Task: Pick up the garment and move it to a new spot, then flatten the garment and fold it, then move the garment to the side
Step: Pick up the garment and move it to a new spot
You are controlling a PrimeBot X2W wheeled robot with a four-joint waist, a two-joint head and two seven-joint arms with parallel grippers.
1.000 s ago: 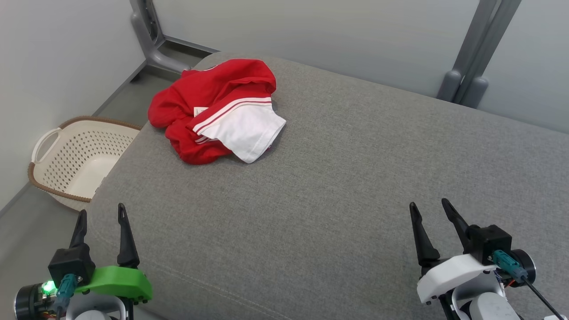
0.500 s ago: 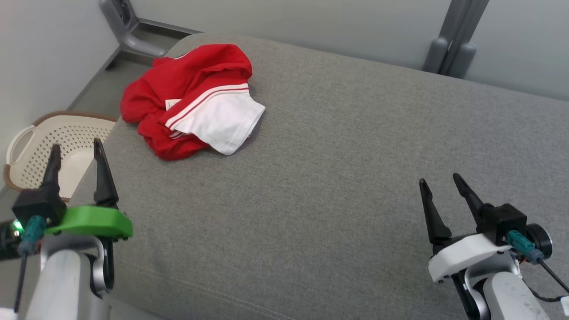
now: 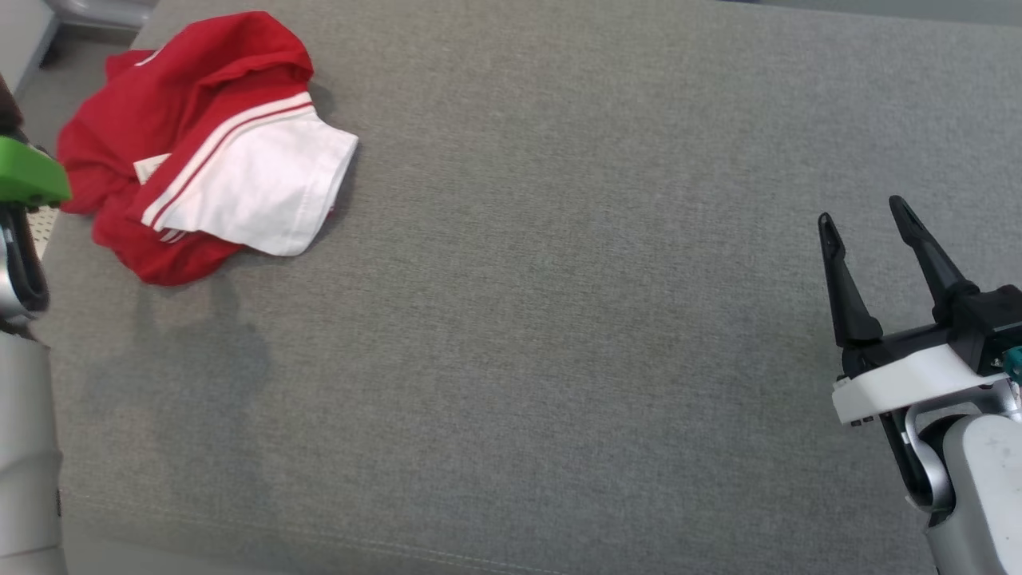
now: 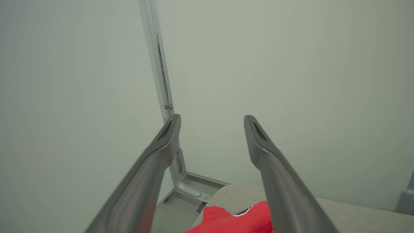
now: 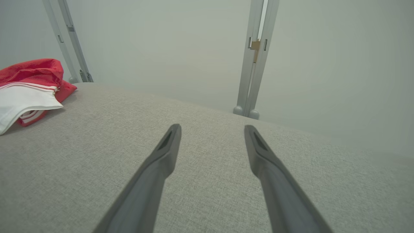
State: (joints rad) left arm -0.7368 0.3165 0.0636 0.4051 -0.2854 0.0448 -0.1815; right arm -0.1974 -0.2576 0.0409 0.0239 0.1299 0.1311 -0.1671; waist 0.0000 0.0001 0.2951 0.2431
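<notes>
The garment [image 3: 200,152], red with a white part edged by red and white stripes, lies crumpled at the far left of the grey cushioned surface [image 3: 559,319]. It also appears in the right wrist view as the garment [image 5: 29,87] at the left, and its red edge [image 4: 233,220] sits at the bottom of the left wrist view. My right gripper [image 3: 862,220] hovers open over the right side, far from the cloth, nothing between its fingers. My left gripper [image 4: 212,119] is open and empty, raised above the garment's near-left side; its green mount [image 3: 28,176] pokes in at the head view's left edge.
Pale walls with grey metal uprights [image 5: 255,64] stand behind the surface. A grey post foot [image 4: 187,191] rests on the floor past the surface's far left corner. The wide grey surface stretches between the garment and my right gripper.
The head camera has tilted down and moved in, so the basket and walls have mostly left the view. My left arm has risen towards the garment. Both grippers stay open.
</notes>
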